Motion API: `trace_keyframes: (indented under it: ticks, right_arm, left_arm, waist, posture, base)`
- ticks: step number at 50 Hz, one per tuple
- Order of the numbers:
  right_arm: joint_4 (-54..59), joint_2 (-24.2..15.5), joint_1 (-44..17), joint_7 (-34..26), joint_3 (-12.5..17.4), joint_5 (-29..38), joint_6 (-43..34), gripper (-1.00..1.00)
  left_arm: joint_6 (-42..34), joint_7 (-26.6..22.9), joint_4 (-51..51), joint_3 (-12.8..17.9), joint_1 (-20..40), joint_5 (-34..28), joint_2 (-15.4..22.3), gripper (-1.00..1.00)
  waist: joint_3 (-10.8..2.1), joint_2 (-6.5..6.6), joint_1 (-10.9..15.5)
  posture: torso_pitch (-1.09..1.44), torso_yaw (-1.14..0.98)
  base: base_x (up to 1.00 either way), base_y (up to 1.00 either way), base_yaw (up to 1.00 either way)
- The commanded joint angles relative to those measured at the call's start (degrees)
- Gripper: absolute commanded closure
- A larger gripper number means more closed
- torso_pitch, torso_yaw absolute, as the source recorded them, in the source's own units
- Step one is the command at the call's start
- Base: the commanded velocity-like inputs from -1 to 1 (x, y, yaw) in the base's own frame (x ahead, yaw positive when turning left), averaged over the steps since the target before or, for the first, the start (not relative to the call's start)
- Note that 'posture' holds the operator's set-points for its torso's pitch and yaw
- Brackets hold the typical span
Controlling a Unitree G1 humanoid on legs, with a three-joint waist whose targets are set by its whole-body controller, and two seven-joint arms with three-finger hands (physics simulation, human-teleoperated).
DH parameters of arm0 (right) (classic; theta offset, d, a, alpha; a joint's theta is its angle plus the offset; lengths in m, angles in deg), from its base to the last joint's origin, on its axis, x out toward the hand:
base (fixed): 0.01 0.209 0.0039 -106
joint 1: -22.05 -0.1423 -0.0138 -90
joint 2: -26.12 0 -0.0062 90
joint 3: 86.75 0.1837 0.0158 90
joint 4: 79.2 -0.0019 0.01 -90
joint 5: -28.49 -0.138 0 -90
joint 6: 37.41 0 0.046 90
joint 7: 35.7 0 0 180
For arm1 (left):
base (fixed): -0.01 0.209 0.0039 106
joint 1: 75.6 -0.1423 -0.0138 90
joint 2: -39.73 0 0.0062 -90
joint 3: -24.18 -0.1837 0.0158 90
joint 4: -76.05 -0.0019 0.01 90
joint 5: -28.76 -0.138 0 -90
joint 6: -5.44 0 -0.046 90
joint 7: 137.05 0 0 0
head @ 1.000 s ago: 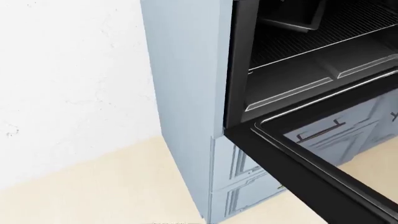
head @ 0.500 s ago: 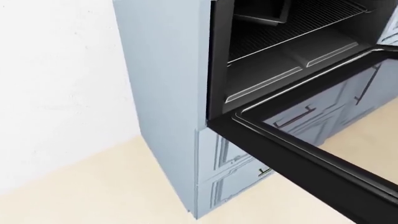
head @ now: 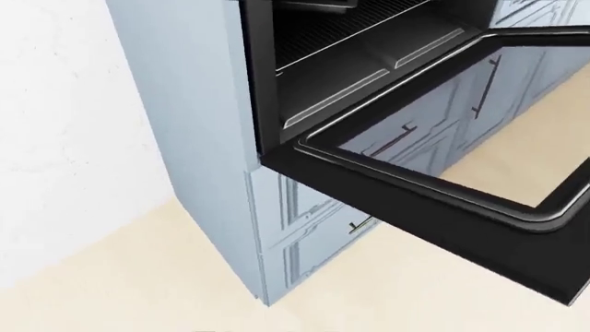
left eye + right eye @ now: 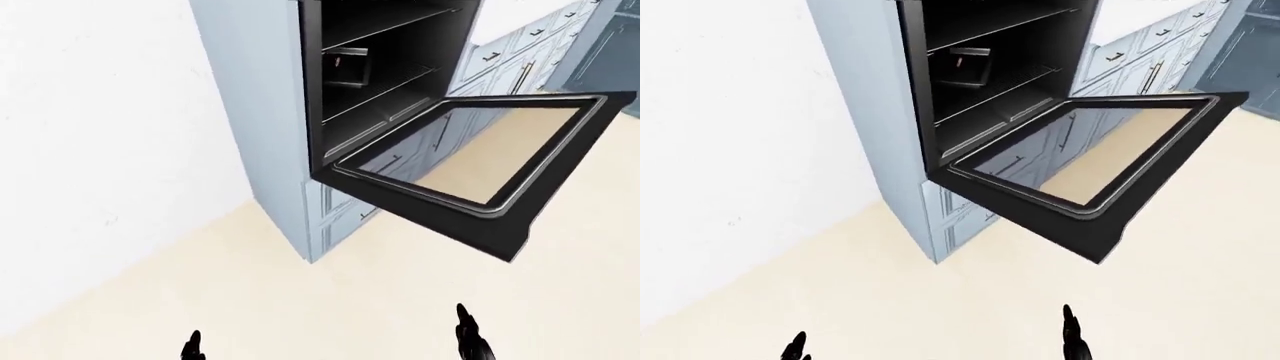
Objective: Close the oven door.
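Across the upper right of the left-eye view, the oven door point(image 4: 470, 169) hangs fully open and level, its glass pane showing the floor and cabinet fronts beneath. It is hinged at the bottom of the black oven cavity point(image 4: 385, 67), which sits in a tall pale-blue cabinet point(image 4: 255, 112). The two eye views show the wire racks with a dark tray point(image 4: 965, 66) on one, and only they show the robot's hands: the tip of the left hand point(image 4: 192, 346) at the bottom left and the right hand point(image 4: 470, 337) at the bottom centre-right, both well apart from the door. So little of each hand shows that I cannot tell whether the fingers are spread or pressed together. The head view sits closer and shows no hands, just the door's near corner, the oven's lower rack and drawer fronts point(image 3: 318, 228) under the door. A white wall point(image 4: 100, 150) fills the left of each view; the beige floor point(image 4: 330, 300) runs along the bottom. More blue cabinets point(image 4: 520, 52) with dark handles line the upper right.
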Motion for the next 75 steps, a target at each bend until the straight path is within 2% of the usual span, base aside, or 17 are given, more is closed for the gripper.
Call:
trace_keyframes:
  ticks: [1, 2, 4, 9, 16, 19, 21, 29, 34, 37, 44, 59, 60, 62, 67, 72, 75]
  right_arm:
    - [-0.88, -0.11, -0.54, 0.0, 0.0, -0.18, 1.36, -1.0]
    - [-0.88, -0.1, -0.54, 0.01, -0.04, -0.16, 1.37, -1.0]
    - [-0.89, -0.1, -0.53, 0.02, -0.05, -0.2, 1.39, -1.0]
    - [-0.9, -0.09, -0.64, 0.04, -0.13, -0.32, 1.44, -1.0]
    - [-0.89, -0.06, -0.49, 0.01, -0.19, -0.39, 1.49, -1.0]
    - [-0.87, -0.07, -0.44, 0.01, -0.19, -0.36, 1.5, -1.0]
    - [-0.87, -0.06, -0.42, -0.05, -0.16, -0.34, 1.49, -1.0]
    - [-0.88, -0.04, -0.46, -0.29, 0.04, -0.49, 1.46, -1.0]
    - [-0.87, -0.11, -0.53, -0.31, 0.0, -0.27, 1.52, -1.0]
    - [-0.88, -0.04, -0.5, -0.83, 0.06, -0.45, 1.8, -1.0]
    - [-0.93, -0.02, -0.72, -1.48, 0.16, -1.13, 2.26, -1.0]
    - [-0.92, 0.1, -0.68, -3.31, 0.1, -2.17, 2.19, -1.0]
    - [-0.93, 0.09, -0.75, -3.5, 0.14, -2.28, 2.19, -1.0]
    - [-0.93, 0.08, -0.71, -3.48, 0.11, -2.28, 2.25, -1.0]
    - [-0.93, 0.11, -0.71, -3.54, 0.15, -2.33, 2.13, -1.0]
    - [-0.91, 0.12, -0.59, -3.51, 0.05, -2.16, 2.17, -1.0]
    - [-0.92, 0.13, -0.68, -3.63, 0.1, -2.25, 2.11, -1.0]
  left_arm:
    - [1.2, 0.17, 1.13, 0.37, 0.57, 0.42, 1.0, -1.0]
    - [1.19, 0.17, 1.12, 0.35, 0.59, 0.42, 0.99, -1.0]
    - [1.12, 0.04, 1.13, 0.39, 0.72, 0.5, 1.01, -1.0]
    - [1.2, 0.09, 1.14, 0.29, 0.69, 0.57, 0.99, -1.0]
    - [1.15, 0.02, 1.12, 0.26, 0.65, 0.61, 1.01, -1.0]
    - [1.19, 0.04, 1.12, 0.27, 0.58, 0.6, 1.0, -1.0]
    - [1.14, 0.06, 1.11, 0.26, 0.57, 0.52, 1.01, -1.0]
    - [1.09, -0.01, 1.12, 0.4, 0.61, 0.42, 1.02, -1.0]
    - [0.95, -0.15, 1.11, 0.49, 0.68, 0.43, 1.1, -1.0]
    - [0.89, -0.19, 1.11, 0.57, 0.72, 0.37, 1.14, -1.0]
    - [1.0, -0.15, 1.13, 0.53, 0.78, 0.42, 1.05, -1.0]
    - [1.08, -0.02, 1.14, 0.3, 0.69, 0.59, 1.0, -1.0]
    - [1.03, -0.05, 1.14, 0.32, 0.77, 0.63, 1.04, -1.0]
    - [1.09, -0.07, 1.14, 0.29, 0.74, 0.64, 0.99, -1.0]
    - [1.16, 0.02, 1.14, 0.18, 0.66, 0.73, 0.93, -1.0]
    - [1.12, -0.03, 1.14, 0.16, 0.69, 0.76, 0.96, -1.0]
    - [0.98, -0.13, 1.13, 0.22, 0.8, 0.78, 1.06, -1.0]
  waist:
    - [-1.35, 2.02, 0.41]
    - [-0.09, -1.75, 0.8]
    - [-0.39, -0.56, 0.31]
    - [-0.44, -2.31, -0.09]
    - [-0.52, -6.56, -0.59]
    - [-1.49, -10.86, -1.5]
    - [-1.04, -8.78, -1.63]
    - [-0.63, -5.79, -1.0]
    - [1.41, -3.33, -2.19]
    - [0.84, -0.06, -3.01]
    - [-0.12, -4.76, -1.84]
    - [-0.98, -4.47, -1.05]
    - [-2.11, -4.18, -0.93]
    - [-0.33, -4.46, -0.79]
    - [-0.08, -5.47, -0.85]
    - [-0.14, -3.69, -0.75]
    - [-0.02, -1.09, -0.29]
  posture:
    - [0.0, 0.0]
    - [0.0, 0.0]
    - [0.0, 0.0]
    - [0.0, 0.0]
    - [0.0, 0.0]
    - [0.0, 0.0]
    - [0.0, 0.0]
    - [0.0, 0.0]
    - [0.0, 0.0]
    - [0.0, 0.0]
    - [0.0, 0.0]
    - [0.0, 0.0]
    - [0.0, 0.0]
    - [0.0, 0.0]
    - [0.0, 0.0]
    - [0.0, 0.0]
    - [0.0, 0.0]
  base:
    - [-0.14, 0.0, -0.27]
    - [-0.15, 0.0, -0.27]
    - [-0.14, 0.0, -0.28]
    - [-0.15, 0.0, -0.27]
    - [-0.14, 0.0, -0.27]
    - [-0.14, 0.0, -0.27]
    - [-0.15, 0.0, -0.27]
    - [-0.14, 0.0, -0.22]
    - [-0.01, 0.0, 0.0]
    - [0.0, 0.0, 0.0]
    - [0.0, 0.0, 0.0]
    - [0.0, 0.0, 0.0]
    - [0.06, 0.0, 0.0]
    - [0.07, 0.0, 0.0]
    - [0.07, 0.0, 0.0]
    - [0.07, 0.0, 0.0]
    - [0.07, 0.0, 0.0]
